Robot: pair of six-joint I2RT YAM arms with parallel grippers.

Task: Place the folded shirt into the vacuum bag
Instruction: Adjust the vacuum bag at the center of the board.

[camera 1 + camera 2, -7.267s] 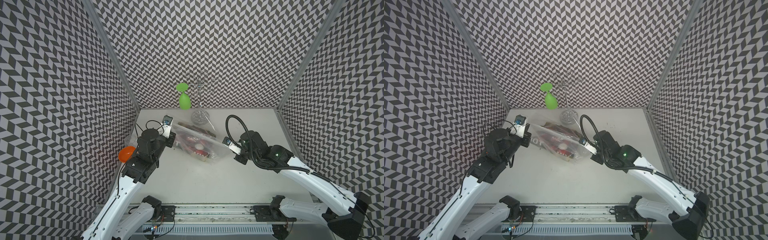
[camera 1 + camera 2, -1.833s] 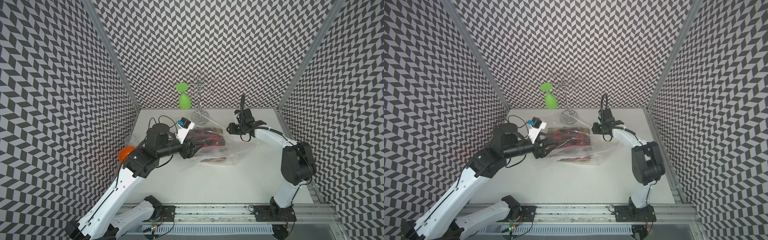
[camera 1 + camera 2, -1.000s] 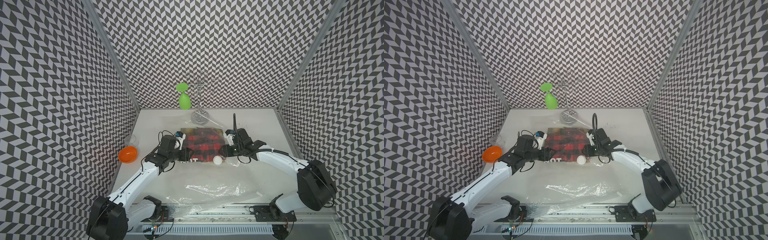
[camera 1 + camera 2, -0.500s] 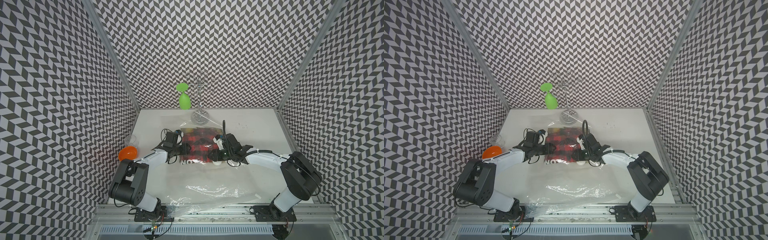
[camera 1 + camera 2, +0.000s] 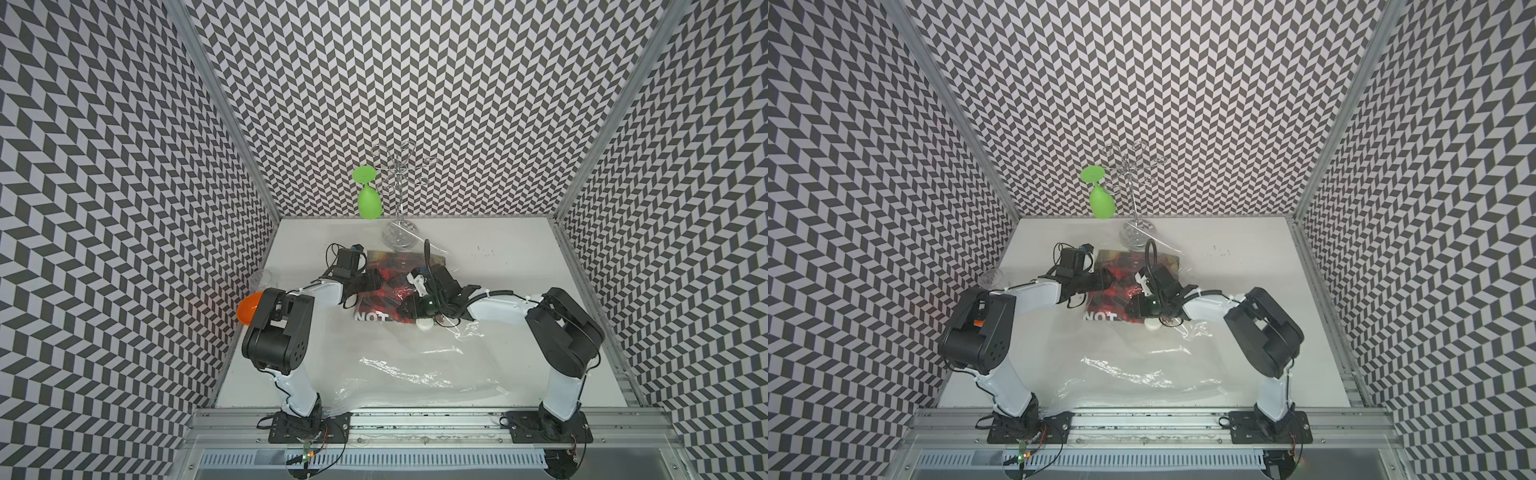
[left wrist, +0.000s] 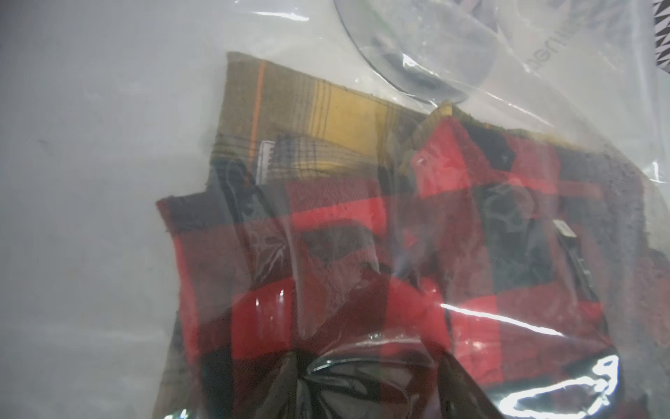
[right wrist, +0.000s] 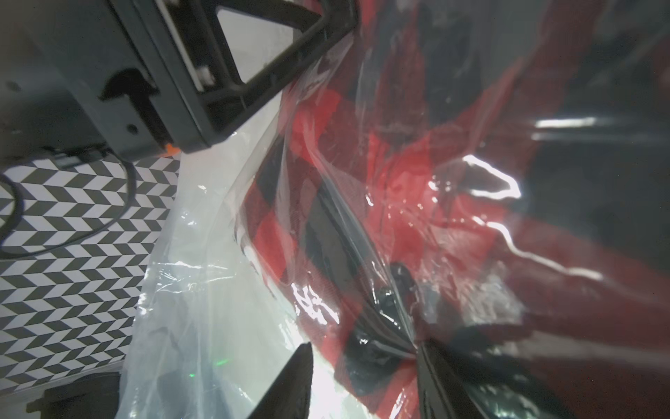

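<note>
Left claw [image 5: 377, 279] sits at the left edge of the folded shirt [image 5: 388, 296], its dark tips wrapped in puckered film. The right claw [image 5: 408, 306] lies on the shirt's near right part, jaws somewhat apart with film and cloth between. Whether either truly clamps anything cannot be told.

One vacuum bag [image 5: 415, 376], clear, glossy and crinkled, spreads from the table's front edge back to the foot of the wire rack [image 5: 397, 237]. Its one round white valve cap [image 5: 424, 325] is just beside the right claw. The single shirt is fuzzy red-and-black check with a tan-yellow plaid lining [image 6: 326, 109]. It lies under that film mid-table, toward the back edge.

The table [image 5: 519, 257] is white and matte, enclosed by three chevron-patterned walls [image 5: 415, 83]. At the back edge the one rack carries one green goblet [image 5: 369, 203] bowl-down. At the left edge sits one orange rounded piece [image 5: 248, 308].
</note>
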